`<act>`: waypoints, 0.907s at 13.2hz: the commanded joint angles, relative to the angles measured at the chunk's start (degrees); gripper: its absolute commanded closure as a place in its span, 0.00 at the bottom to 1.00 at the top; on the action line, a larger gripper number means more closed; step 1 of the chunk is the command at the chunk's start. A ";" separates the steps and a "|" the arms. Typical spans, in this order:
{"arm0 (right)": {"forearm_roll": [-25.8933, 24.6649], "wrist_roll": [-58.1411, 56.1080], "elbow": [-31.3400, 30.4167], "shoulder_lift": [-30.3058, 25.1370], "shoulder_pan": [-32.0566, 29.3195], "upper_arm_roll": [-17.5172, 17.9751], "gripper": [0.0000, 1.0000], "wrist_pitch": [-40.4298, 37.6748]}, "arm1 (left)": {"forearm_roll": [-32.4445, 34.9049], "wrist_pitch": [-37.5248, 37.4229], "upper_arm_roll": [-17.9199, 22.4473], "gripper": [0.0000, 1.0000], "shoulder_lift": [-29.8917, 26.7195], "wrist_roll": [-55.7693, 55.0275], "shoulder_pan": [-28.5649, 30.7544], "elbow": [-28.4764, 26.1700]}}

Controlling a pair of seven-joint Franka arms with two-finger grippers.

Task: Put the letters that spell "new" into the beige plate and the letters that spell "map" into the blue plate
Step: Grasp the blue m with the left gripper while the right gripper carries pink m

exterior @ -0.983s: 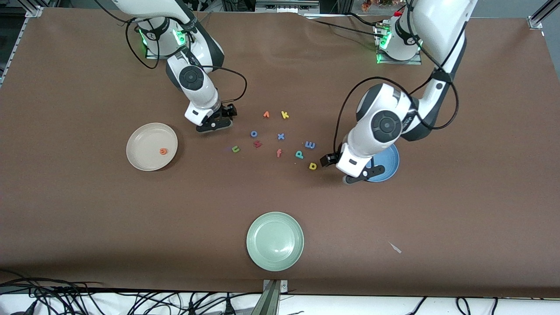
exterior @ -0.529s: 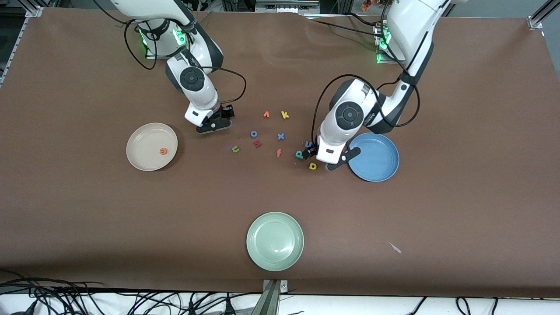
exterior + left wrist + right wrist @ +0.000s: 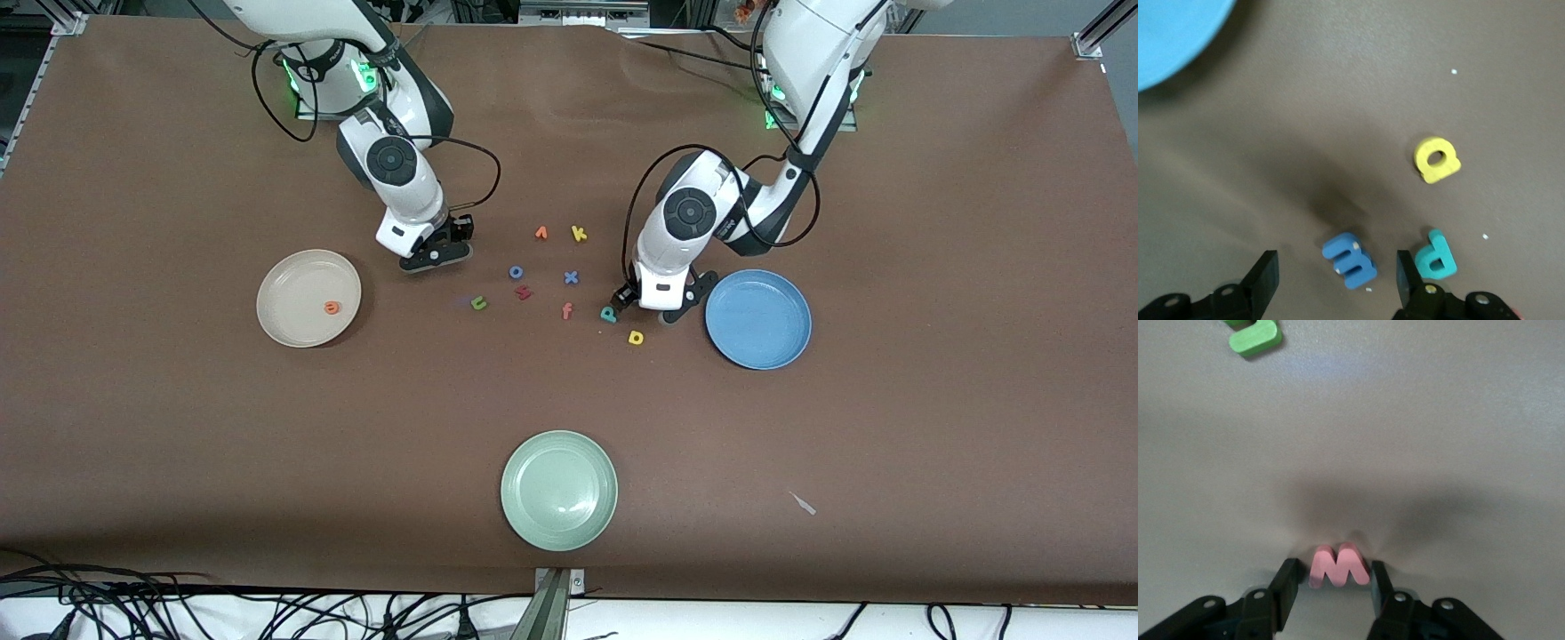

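Note:
My right gripper [image 3: 436, 253] [image 3: 1335, 583] is down at the table between the beige plate [image 3: 293, 267] and the letter cluster. Its fingers [image 3: 1286, 581] flank the pinkish-red w [image 3: 1338, 565], one touching, the other a sliver off. The orange e [image 3: 331, 308] lies in the beige plate. The green n [image 3: 478, 303] [image 3: 1256, 337] lies on the table. My left gripper [image 3: 627, 296] [image 3: 1335, 280] is open, low over the light-blue m [image 3: 1350, 260], which lies between its fingers. Teal p [image 3: 608, 313] [image 3: 1436, 255] and yellow a [image 3: 636, 337] [image 3: 1436, 159] lie close by. The blue plate [image 3: 757, 319] holds nothing.
Other letters lie mid-table: an orange-red one [image 3: 540, 233], yellow k [image 3: 579, 234], blue o [image 3: 516, 271], blue x [image 3: 571, 277], a dark red one [image 3: 524, 292] and orange-red f [image 3: 566, 310]. A pale green plate [image 3: 558, 490] sits nearest the front camera.
The left arm swung from over the blue plate to the m, uncovering the plate and hiding the m in the front view. The right gripper stayed in place.

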 commanded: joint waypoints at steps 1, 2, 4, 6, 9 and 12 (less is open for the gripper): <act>-1.04 0.16 -0.31 0.77 0.08 -0.17 0.61 0.89 | 1.15 3.36 0.01 0.29 1.41 -1.53 -0.01 -0.47; -1.04 0.16 -0.31 0.77 0.08 -0.17 0.64 0.89 | 1.15 4.24 0.01 0.31 1.77 -2.05 -0.19 -0.38; -0.95 0.25 -0.13 0.69 0.08 -0.17 0.66 0.71 | 1.15 4.95 0.01 0.33 2.21 -3.28 -0.54 -0.30; -0.95 0.25 0.48 -0.27 -0.10 -0.35 0.69 -0.60 | 1.15 4.95 0.01 0.33 2.04 -3.37 -0.63 -0.47; -0.95 -2.11 6.52 -2.82 -0.19 -3.15 0.72 -13.13 | 1.15 4.95 0.01 0.36 1.95 -5.57 -1.94 -0.47; -0.95 -7.11 14.61 -2.74 -0.27 -7.98 0.72 -25.18 | 1.15 4.95 0.01 0.49 1.95 -5.66 -2.03 -0.47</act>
